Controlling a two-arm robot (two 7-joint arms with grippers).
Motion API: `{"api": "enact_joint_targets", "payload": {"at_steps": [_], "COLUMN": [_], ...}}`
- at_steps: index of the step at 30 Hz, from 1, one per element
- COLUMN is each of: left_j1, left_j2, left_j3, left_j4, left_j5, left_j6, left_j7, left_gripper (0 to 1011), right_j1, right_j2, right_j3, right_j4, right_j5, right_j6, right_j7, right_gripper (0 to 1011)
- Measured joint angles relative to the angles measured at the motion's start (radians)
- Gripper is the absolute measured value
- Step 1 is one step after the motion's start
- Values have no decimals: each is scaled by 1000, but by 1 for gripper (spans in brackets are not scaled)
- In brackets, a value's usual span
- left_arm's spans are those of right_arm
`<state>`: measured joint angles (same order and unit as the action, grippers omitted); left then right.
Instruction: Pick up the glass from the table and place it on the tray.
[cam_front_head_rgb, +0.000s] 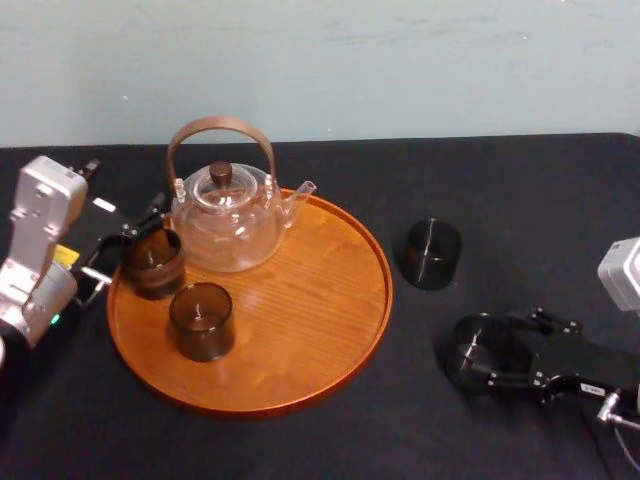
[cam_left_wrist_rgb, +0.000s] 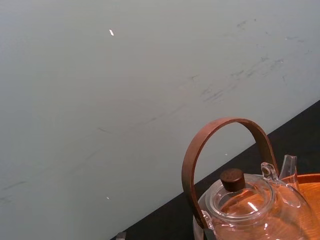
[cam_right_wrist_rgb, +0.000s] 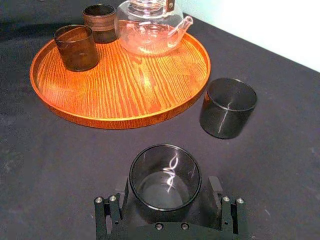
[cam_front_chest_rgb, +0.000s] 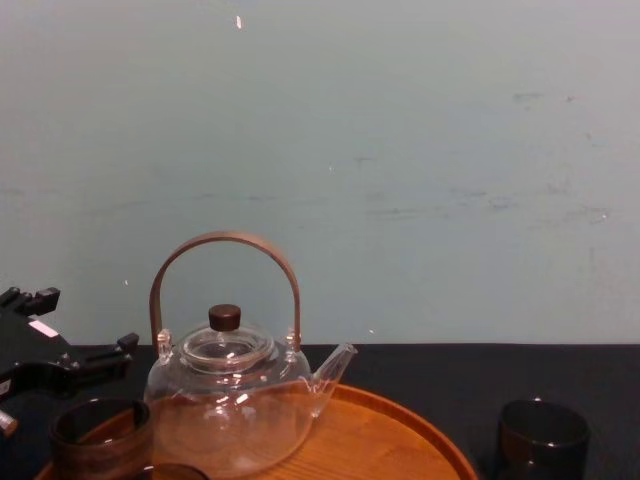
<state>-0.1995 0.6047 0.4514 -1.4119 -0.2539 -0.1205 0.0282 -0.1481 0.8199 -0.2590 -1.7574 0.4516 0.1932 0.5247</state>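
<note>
Head view: black-clothed table (cam_front_head_rgb: 520, 180) before pale wall (cam_front_head_rgb: 350, 70).

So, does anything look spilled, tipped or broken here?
Nothing stands out. Teapot and two glasses upright on the tray, one at the left gripper; two glasses upright on the table, one at the right gripper.

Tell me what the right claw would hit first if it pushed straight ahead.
The glass sitting in the right claw; beyond it, probably the near rim of the tray, though depth is unclear.
</note>
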Motion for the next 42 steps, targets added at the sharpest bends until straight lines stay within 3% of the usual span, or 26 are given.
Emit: {"api": "enact_joint_targets", "payload": {"at_steps": [19,30,36,42], "left_j1": [0,0,0,0], "left_j2": [0,0,0,0], "left_j3": [0,0,0,0], "left_j4": [0,0,0,0], "left_j5": [0,0,0,0], "left_j6": [0,0,0,0], "left_j7": [0,0,0,0], "left_gripper": [1001,1001,1001,1001], "right_j1": [54,54,54,54], "right_j2": [-19,-18,-18,-18], "right_j3": [-48,-48,-47,-47], "right_j4": [22,21,21,21], "right_j5": [-17,-19,-18,-16], "right_j6": [2,0,0,0], "right_j7": [4,3,4,4], "right_gripper": [1003,1003,902,900]}}
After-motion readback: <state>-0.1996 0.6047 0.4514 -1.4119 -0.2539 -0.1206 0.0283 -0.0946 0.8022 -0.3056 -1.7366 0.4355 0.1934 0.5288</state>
